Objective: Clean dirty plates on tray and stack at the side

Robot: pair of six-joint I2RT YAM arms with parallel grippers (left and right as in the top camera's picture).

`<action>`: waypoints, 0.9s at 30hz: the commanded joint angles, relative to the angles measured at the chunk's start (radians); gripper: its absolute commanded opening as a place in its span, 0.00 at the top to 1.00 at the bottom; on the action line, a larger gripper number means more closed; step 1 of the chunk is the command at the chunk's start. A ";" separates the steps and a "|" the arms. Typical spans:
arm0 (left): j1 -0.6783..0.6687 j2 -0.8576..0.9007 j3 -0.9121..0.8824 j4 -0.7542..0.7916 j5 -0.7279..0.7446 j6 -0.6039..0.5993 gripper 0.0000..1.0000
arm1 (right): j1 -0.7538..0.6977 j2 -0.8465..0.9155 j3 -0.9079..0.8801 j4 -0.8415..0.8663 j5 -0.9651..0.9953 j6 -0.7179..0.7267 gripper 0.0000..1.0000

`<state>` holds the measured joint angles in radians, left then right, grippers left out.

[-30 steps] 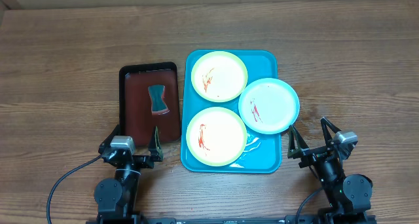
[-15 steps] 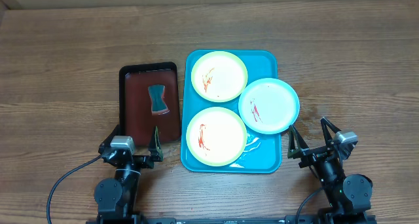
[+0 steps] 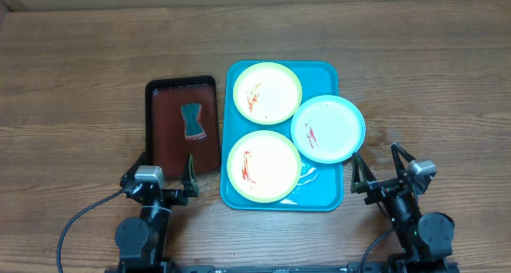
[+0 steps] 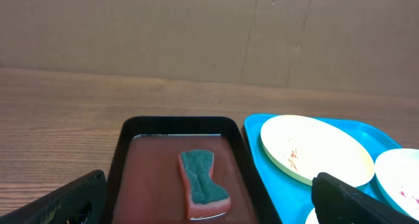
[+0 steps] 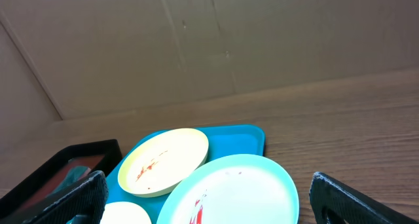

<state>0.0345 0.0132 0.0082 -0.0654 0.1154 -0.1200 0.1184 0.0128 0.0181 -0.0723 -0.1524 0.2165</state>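
Wooden worktop [image 3: 80,57] carries the turquoise tray [image 3: 326,198] with three smeared plates [image 3: 267,92] on it; the blue-rimmed plate [image 3: 328,129] seems to overhang the right rim. Both the left hand [image 3: 167,161] and right hand [image 3: 375,155] sit spread wide, empty. Scrubbing that plate's outer edge could tip it off.

Trays crowd the middle, bare wood lies around them

The turquoise tray [image 3: 335,195] and the black tray [image 3: 152,129] sit side by side with only a thin strip of table [image 3: 431,73] between them. Two yellow-green plates [image 3: 267,92] [image 3: 264,166] and the light-blue plate [image 3: 328,128] pack the turquoise tray rim to rim, the blue one overhanging its right rim. The sponge [image 3: 192,120] has room on all sides. The left gripper [image 3: 165,163] and right gripper [image 3: 377,160], fingers spread, face open wood on their outer sides
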 commanded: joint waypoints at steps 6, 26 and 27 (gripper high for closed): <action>0.005 -0.009 -0.003 0.037 0.027 -0.150 0.00 | -0.002 -0.006 -0.010 0.007 -0.023 0.004 0.00; 0.005 0.640 0.880 -0.570 0.035 -0.037 0.00 | -0.002 0.608 0.851 -0.717 -0.112 -0.088 0.00; 0.004 0.713 0.961 -0.640 0.035 -0.037 0.00 | -0.002 0.675 0.917 -0.757 -0.111 -0.088 0.00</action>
<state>0.0345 0.5751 0.8036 -0.6136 0.1551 -0.1814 0.1184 0.5568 0.7994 -0.7795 -0.2592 0.1448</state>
